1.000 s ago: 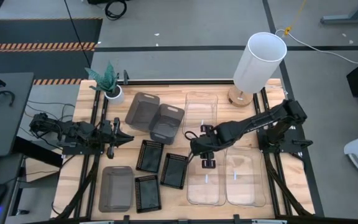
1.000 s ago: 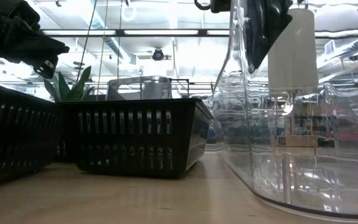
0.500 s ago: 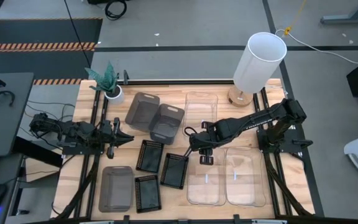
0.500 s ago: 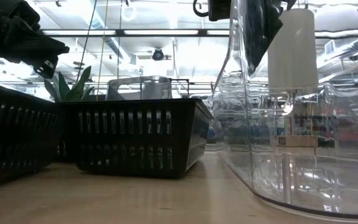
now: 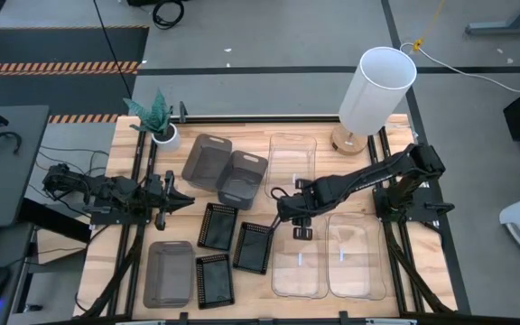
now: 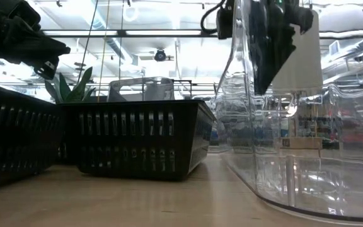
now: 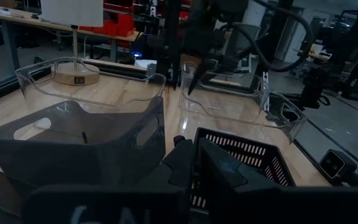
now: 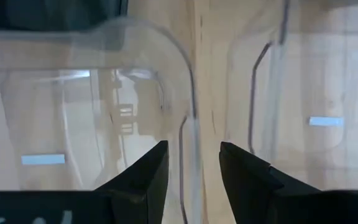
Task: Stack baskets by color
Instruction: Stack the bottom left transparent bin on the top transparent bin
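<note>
My right gripper [image 5: 298, 231] points down, open, over the far rim of the near-left clear basket [image 5: 298, 264]. In the right wrist view its fingers [image 8: 151, 171] stand on either side of that basket's far wall [image 8: 188, 124], near a rounded corner, without visibly touching it. A second clear basket [image 5: 357, 257] stands beside it and a third [image 5: 292, 155] lies farther back. Three grey baskets [image 5: 206, 161] [image 5: 242, 177] [image 5: 170, 271] and three black slotted baskets [image 5: 217, 226] [image 5: 254, 246] [image 5: 213, 278] rest flat on the table. My left gripper [image 5: 177, 200] waits shut at the left.
A white cylindrical lamp [image 5: 377, 90] stands at the far right and a small potted plant [image 5: 159, 122] at the far left. The black baskets lie just to the left of the near-left clear basket. Bare wood shows between the two rows of baskets.
My right gripper has come down toward the far rim of the near-left clear basket, staying open. The baskets have not moved.
</note>
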`<state>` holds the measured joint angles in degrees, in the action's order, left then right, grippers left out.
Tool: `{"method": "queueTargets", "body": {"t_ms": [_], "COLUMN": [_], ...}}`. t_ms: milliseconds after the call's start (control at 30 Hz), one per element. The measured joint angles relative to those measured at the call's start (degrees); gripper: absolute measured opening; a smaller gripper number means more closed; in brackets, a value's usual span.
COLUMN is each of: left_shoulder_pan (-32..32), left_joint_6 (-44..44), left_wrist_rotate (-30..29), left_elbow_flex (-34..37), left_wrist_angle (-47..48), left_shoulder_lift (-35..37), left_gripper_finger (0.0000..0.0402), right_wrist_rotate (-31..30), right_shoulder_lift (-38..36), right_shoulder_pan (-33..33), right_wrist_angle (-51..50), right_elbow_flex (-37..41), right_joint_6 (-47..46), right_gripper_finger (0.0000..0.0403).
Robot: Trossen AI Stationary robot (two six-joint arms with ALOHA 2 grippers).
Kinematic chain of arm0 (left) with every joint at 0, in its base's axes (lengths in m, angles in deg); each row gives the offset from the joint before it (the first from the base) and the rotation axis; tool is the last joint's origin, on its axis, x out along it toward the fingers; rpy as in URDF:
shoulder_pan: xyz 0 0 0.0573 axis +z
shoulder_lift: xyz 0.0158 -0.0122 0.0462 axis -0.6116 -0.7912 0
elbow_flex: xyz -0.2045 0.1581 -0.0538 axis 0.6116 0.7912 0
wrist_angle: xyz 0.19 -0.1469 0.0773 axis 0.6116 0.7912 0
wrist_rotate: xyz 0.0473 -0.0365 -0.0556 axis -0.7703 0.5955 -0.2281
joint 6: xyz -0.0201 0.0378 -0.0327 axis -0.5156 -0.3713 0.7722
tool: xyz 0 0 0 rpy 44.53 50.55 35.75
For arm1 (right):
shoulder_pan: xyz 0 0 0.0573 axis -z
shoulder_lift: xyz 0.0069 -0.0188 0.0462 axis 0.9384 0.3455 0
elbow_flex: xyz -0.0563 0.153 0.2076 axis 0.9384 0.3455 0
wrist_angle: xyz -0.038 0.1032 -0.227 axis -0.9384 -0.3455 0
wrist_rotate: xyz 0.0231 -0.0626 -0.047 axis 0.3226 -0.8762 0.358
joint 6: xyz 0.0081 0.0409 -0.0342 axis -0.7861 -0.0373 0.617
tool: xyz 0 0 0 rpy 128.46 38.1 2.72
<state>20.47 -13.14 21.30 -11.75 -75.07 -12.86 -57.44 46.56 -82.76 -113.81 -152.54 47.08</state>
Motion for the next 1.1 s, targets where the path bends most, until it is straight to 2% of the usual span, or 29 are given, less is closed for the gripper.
{"method": "queueTargets", "body": {"t_ms": [200,333,700,1100], "left_shoulder_pan": [0.0,0.0,0.0,0.0], "left_joint_6": [0.0,0.0,0.0,0.0], "left_wrist_rotate": [0.0,0.0,0.0,0.0], "left_elbow_flex": [0.0,0.0,0.0,0.0], "left_wrist_angle": [0.0,0.0,0.0,0.0], "left_shoulder_lift": [0.0,0.0,0.0,0.0], "left_gripper_finger": [0.0026,0.0027,0.0028,0.0032], "right_wrist_rotate": [2.7,2.9,5.3,9.8], "right_shoulder_lift": [0.0,0.0,0.0,0.0], "right_shoulder_pan": [0.3,0.3,0.3,1.2], "right_wrist_angle": [4.1,4.7,7.2,5.6], "right_elbow_flex": [4.1,5.4,7.9,5.0], "right_joint_6": [-0.8,-0.9,-2.5,-1.0], "right_gripper_finger": [0.0146,0.0128,0.0014,0.0008]}}
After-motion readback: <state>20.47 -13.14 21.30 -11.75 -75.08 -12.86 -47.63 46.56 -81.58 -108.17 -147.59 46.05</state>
